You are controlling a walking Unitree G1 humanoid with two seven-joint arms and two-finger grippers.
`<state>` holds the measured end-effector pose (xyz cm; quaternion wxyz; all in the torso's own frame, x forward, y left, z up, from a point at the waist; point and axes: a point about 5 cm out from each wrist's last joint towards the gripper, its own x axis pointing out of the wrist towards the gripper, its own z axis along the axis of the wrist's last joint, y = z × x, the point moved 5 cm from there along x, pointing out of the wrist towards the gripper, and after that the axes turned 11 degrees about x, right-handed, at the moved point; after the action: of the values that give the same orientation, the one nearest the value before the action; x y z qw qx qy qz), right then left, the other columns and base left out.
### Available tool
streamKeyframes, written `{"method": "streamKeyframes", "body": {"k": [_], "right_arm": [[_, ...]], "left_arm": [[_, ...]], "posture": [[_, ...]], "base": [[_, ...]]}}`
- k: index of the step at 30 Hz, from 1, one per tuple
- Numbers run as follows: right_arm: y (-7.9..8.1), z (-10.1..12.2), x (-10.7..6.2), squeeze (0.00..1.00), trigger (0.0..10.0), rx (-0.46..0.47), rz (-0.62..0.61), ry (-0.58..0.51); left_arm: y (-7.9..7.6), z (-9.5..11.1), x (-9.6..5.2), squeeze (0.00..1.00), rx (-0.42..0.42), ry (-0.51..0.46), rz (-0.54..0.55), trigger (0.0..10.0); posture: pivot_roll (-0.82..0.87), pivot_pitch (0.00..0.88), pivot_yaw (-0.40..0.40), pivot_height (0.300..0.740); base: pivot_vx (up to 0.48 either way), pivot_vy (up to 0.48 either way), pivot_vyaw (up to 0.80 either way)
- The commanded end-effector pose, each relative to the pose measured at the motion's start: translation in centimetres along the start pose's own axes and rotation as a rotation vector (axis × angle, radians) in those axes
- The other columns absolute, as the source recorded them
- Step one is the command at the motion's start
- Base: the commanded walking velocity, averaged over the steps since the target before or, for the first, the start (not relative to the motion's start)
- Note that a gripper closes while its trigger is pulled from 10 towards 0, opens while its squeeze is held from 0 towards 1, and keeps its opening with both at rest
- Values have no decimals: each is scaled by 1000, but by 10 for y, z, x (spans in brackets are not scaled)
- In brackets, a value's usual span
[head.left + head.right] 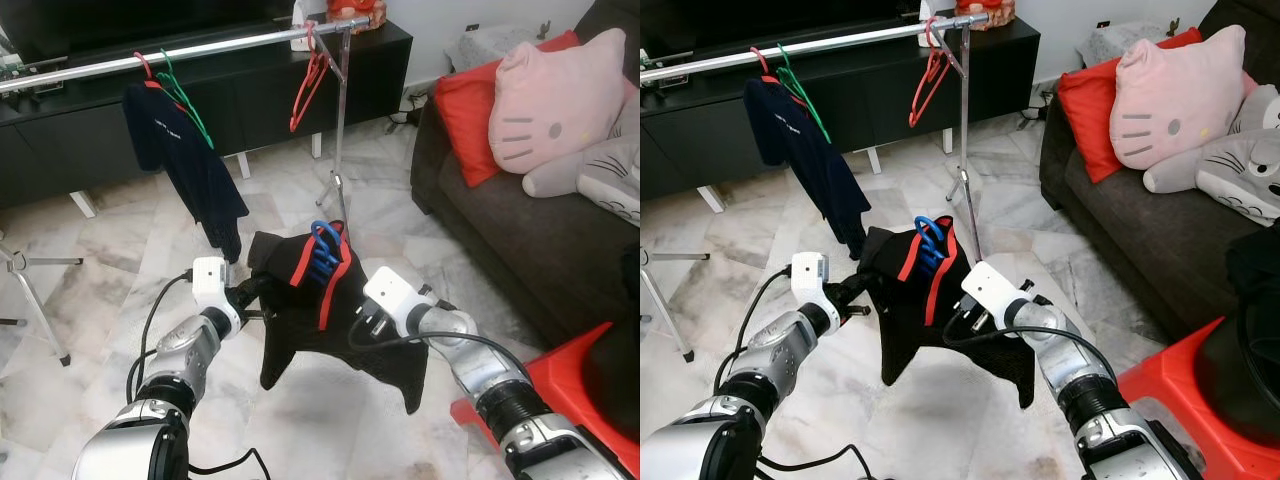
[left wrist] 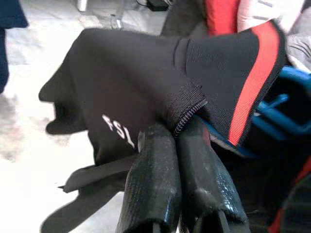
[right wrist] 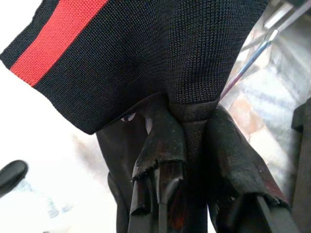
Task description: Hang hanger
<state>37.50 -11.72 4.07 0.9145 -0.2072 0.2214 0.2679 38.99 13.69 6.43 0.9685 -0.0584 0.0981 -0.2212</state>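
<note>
A black shirt (image 1: 300, 330) with red trim hangs in the air between my two arms, above the marble floor. A blue hanger (image 1: 325, 250) sticks out of its neck opening. My left gripper (image 1: 255, 300) is shut on the shirt's left shoulder; the left wrist view shows its fingertips (image 2: 155, 141) pinching a ribbed edge. My right gripper (image 1: 362, 315) is shut on the right side of the shirt, with fabric bunched between the fingers (image 3: 163, 126). The silver clothes rail (image 1: 230, 42) runs across the back, well beyond the shirt.
On the rail hang a navy shirt (image 1: 185, 160) on a red hanger, a green hanger (image 1: 185, 100) and an empty red hanger (image 1: 308, 85). The rail's upright pole (image 1: 340, 130) stands just behind the black shirt. A dark sofa (image 1: 520, 240) with plush cushions is at the right, and a red stool (image 1: 570, 380) at the lower right.
</note>
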Motion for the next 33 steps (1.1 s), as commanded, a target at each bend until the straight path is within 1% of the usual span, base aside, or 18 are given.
{"method": "streamKeyframes", "body": {"k": [1, 3, 4, 6, 7, 8, 9, 10, 11, 14, 16, 18, 20, 24, 25, 29, 30, 33], "right_arm": [[1, 13, 3, 0, 0, 28, -2, -55], [1, 16, 4, 0, 0, 34, -5, -70], [1, 16, 4, 0, 0, 34, -5, -70], [-1, 18, 4, 0, 0, 42, -10, -77], [-1, 18, 4, 0, 0, 42, -10, -77], [-3, 19, 4, 0, 0, 42, -15, -82], [-4, 19, 4, 0, 0, 43, -18, -84], [-5, 20, 3, 0, 0, 36, -19, -85], [-6, 20, 3, 0, 0, 36, -23, -89], [-8, 25, 3, 0, 0, 36, -24, -113], [-10, 28, 3, 0, 0, 32, -29, -126], [-10, 28, 3, 0, 0, 31, -31, -129], [-11, 32, 3, 0, 0, 33, -28, -145], [-7, 47, 2, 0, 0, 12, 3, -212], [-6, 50, 2, 0, 0, 10, 15, -229], [-3, 56, 0, 0, 0, -8, 43, -266], [-4, 56, -2, 0, 0, -20, 46, -272], [-8, 52, -3, 0, 0, -32, 34, -264]], "left_arm": [[-16, -5, 0, 0, 26, 33, -124, 0], [-24, -11, -2, 0, 37, 72, -195, 0], [-24, -11, -2, 0, 37, 72, -195, 0], [-34, -22, -9, 0, 58, 121, -298, 0], [-34, -22, -9, 0, 58, 121, -298, 0], [-41, -27, -14, 0, 63, 147, -376, 902], [-51, -32, -22, 0, 90, 162, -471, 4706], [-57, -36, -29, 0, 107, 183, -539, 8667], [-61, -39, -34, 0, 114, 199, -582, 10000], [-64, -44, -41, 0, 143, 227, -632, 10000], [-64, -49, -45, 0, 188, 255, -652, 10000], [-64, -50, -46, 0, 198, 262, -658, 10000], [-64, -52, -49, 0, 226, 282, -670, 10000], [-60, -63, -55, 0, 312, 351, -671, 10000], [-56, -64, -52, 1000, 334, 356, -631, 10000], [-51, -64, -49, 1000, 370, 359, -586, 10000], [-51, -67, -51, 1000, 390, 378, -603, 10000], [-54, -71, -56, 1000, 391, 395, -639, 10000]], "posture": [[-64, 89, 36, 740], [-64, 89, 36, 740], [-64, 89, 36, 740], [-64, 89, 36, 740], [-64, 89, 36, 740], [-64, 89, 36, 740], [-65, 87, 34, 740], [-65, 87, 34, 740], [-61, 80, 31, 740], [-61, 80, 31, 740], [-59, 73, 29, 740], [-59, 73, 29, 740], [-59, 67, 27, 740], [-54, 59, 23, 740], [-54, 59, 23, 740], [-54, 54, 20, 740], [-54, 54, 20, 740], [-58, 48, 18, 740]], "base": [[0, 0, 0], [0, 0, 0], [0, 0, 0], [0, 0, 0], [0, 0, 0], [0, 0, 0], [0, 0, 0], [0, 0, 0], [0, 0, 0], [0, 0, 0], [0, 0, 0], [0, 0, 0], [0, 0, 0], [0, 0, 0], [0, 0, 0], [0, 0, 0], [0, 0, 0], [0, 0, 0]]}}
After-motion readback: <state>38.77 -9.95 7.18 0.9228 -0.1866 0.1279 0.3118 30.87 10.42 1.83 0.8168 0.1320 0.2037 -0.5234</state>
